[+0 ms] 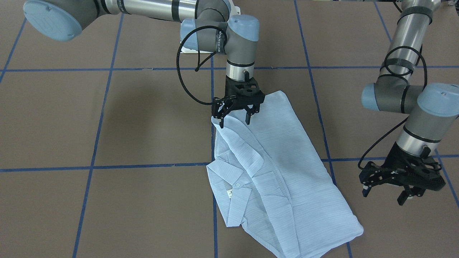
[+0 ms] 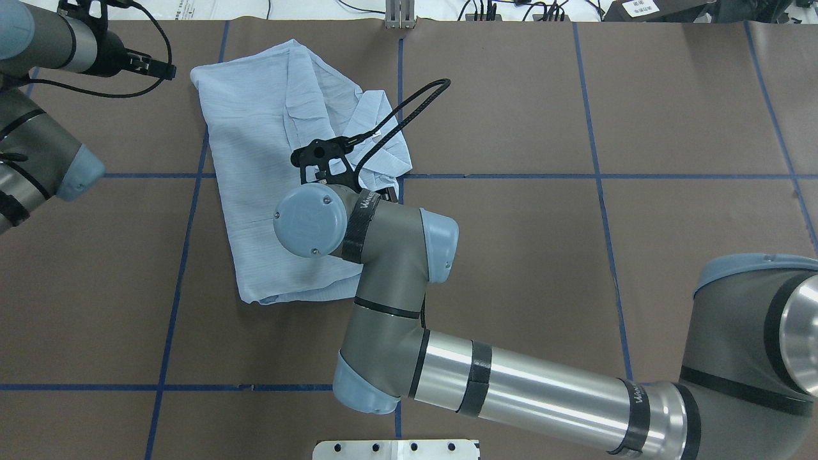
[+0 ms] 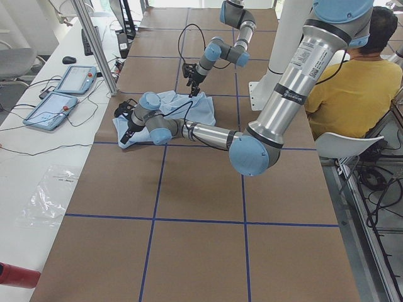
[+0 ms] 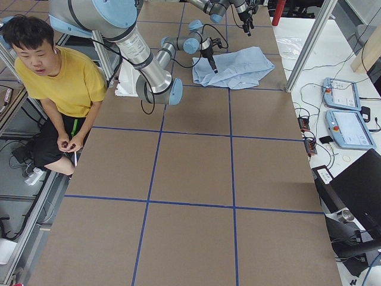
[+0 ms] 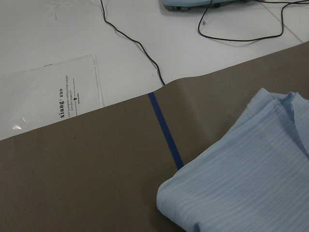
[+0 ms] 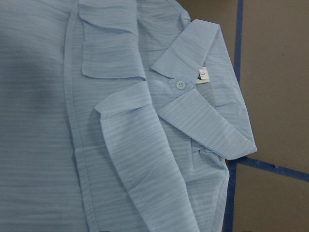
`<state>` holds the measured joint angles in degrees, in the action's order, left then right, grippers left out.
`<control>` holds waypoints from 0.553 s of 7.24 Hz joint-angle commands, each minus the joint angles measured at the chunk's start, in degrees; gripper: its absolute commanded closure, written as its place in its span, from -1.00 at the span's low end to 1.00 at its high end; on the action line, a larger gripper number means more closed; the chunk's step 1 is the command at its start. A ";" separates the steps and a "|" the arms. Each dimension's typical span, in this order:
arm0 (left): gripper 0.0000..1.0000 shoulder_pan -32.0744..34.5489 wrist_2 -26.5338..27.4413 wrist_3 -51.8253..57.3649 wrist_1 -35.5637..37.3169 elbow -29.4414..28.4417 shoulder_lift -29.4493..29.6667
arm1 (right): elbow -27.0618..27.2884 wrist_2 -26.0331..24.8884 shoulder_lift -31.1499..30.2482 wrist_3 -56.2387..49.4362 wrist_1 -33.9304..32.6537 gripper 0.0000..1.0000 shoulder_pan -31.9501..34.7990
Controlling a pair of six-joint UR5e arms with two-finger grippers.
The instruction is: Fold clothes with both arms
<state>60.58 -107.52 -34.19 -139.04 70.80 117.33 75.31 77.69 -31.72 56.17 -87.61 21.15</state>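
The pale-blue striped shirt [image 1: 279, 172] lies folded into a long rectangle on the brown table, with its collar and a white button [image 1: 237, 185] facing up. It also shows in the overhead view [image 2: 255, 160]. My right gripper [image 1: 235, 120] is open and hangs just over the shirt's end nearest the robot, with nothing between its fingers. The right wrist view looks down on the collar [image 6: 203, 111]. My left gripper [image 1: 383, 195] is open and empty above bare table, apart from the shirt's long side. The left wrist view shows a shirt corner [image 5: 251, 183].
Blue tape lines [image 1: 143, 166] grid the brown table. A white side table with control tablets [image 3: 63, 94], cables and a plastic bag [image 5: 48, 96] runs past the shirt's far end. A person in yellow [image 4: 59, 77] sits beside the white pedestal base [image 2: 396, 449].
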 commanded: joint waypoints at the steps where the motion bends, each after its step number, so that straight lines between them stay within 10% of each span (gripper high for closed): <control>1: -1.00 0.07 0.03 -0.09 -0.35 0.65 -1.05 | -1.48 -0.43 0.25 -10.79 -0.02 -0.61 -2.68; 4: -1.00 0.15 -0.06 -1.05 -0.36 0.83 -1.05 | -3.94 -1.57 0.43 -12.57 -0.02 -0.21 -3.84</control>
<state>60.71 -107.51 -34.95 -139.38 71.51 116.31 72.21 76.63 -31.38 44.22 -87.63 17.66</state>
